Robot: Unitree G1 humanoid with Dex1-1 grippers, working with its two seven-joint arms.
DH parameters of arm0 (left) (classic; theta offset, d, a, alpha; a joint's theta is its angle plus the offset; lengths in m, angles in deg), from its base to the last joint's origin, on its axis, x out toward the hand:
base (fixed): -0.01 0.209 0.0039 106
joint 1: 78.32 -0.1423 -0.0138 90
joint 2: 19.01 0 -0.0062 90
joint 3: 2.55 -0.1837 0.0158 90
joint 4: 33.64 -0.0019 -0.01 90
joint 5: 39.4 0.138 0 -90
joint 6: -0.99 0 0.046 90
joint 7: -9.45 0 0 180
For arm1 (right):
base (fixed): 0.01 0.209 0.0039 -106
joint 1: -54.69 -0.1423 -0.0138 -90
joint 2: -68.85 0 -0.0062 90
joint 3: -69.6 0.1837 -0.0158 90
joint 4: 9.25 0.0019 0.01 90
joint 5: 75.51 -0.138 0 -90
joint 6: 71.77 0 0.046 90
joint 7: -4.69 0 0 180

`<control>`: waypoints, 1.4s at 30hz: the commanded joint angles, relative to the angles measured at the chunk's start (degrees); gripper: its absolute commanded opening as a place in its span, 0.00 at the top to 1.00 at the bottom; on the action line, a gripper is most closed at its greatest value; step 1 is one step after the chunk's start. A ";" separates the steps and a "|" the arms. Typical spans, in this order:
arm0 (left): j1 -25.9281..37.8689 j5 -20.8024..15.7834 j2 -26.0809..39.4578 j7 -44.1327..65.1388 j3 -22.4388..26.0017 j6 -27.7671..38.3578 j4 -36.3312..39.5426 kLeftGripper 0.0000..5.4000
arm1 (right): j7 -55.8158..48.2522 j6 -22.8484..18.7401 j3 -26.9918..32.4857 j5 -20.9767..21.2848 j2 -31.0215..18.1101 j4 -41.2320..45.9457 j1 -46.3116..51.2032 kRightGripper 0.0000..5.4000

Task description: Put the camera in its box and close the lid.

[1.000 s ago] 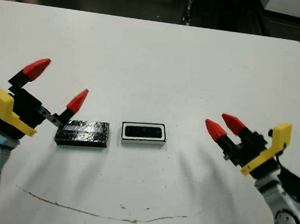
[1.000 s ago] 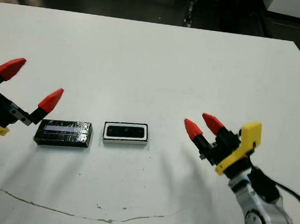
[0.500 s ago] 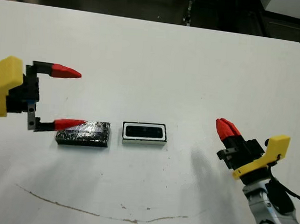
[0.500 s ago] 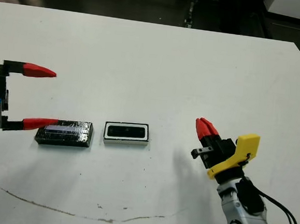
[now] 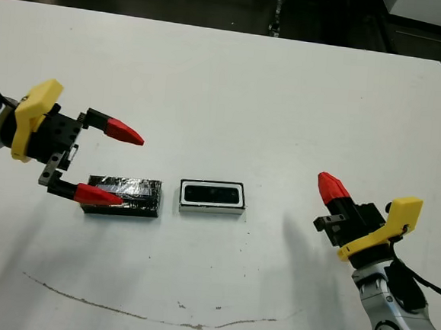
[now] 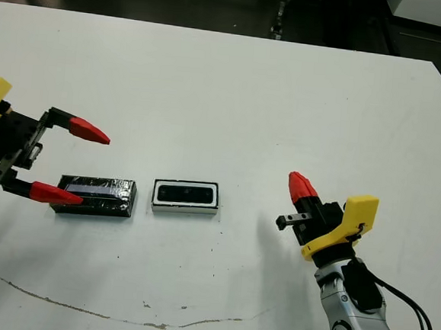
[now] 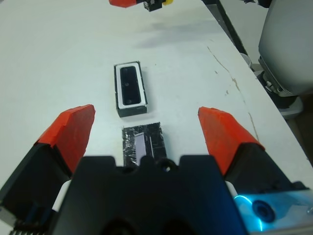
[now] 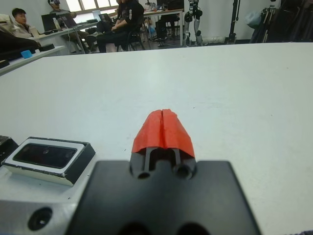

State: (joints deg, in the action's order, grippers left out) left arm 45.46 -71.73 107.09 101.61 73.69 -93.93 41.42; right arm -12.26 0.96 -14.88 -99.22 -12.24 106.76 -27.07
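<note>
Across nearly the whole head view spreads the white table (image 5: 235, 82), w/ a thin brownish curved scuff line (image 5: 147, 316) near its front edge. Beyond the far edge the floor is dark; the right wrist view shows a room w/ desks, chairs and seated people (image 8: 122, 19) well behind the table.

Left arm comes in from the left side, yellow bracket outward, its black body turned so the left gripper (image 5: 112, 164) points toward the table's middle. Its two red-tipped fingers are spread wide apart, one above the other in the head view; the nearer fingertip (image 5: 96, 195) overlaps the left end of the glossy black marbled rectangular lid (image 5: 122, 195), though contact can't be judged. Left wrist view looks down between both fingers at the lid, w/ its pale bluish strip up.

Right arm sits at the near right, well apart from everything, forearm rising from the front edge. Right gripper (image 6: 301, 187) has its red tips pressed together, holding nothing, aimed up and away.

Just right of the lid, separated by a narrow gap, lies the small shallow white-rimmed box (image 5: 212, 196), uncovered. Inside it rests the small flat black oblong camera (image 7: 129, 85), lying flat w/in the rim.
</note>
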 commanded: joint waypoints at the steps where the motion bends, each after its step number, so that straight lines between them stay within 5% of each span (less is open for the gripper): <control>1: -0.09 1.12 -0.43 0.33 -0.58 0.39 -0.03 0.00 | 0.45 0.32 0.28 0.25 -0.42 -0.67 0.24 1.00; 29: -4.02 13.50 -3.73 -0.76 -0.43 -1.90 -2.21 0.00 | 0.14 0.67 0.25 0.04 -0.20 -0.68 0.77 1.00; 42: -3.54 15.63 -6.09 0.11 0.12 -1.25 -7.62 0.00 | 0.35 0.32 0.17 -0.31 -0.36 -0.35 1.15 1.00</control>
State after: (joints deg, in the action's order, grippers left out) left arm 41.80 -57.02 101.42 101.61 73.78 -94.15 34.32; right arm -12.27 1.38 -15.00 -99.39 -12.24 106.63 -26.58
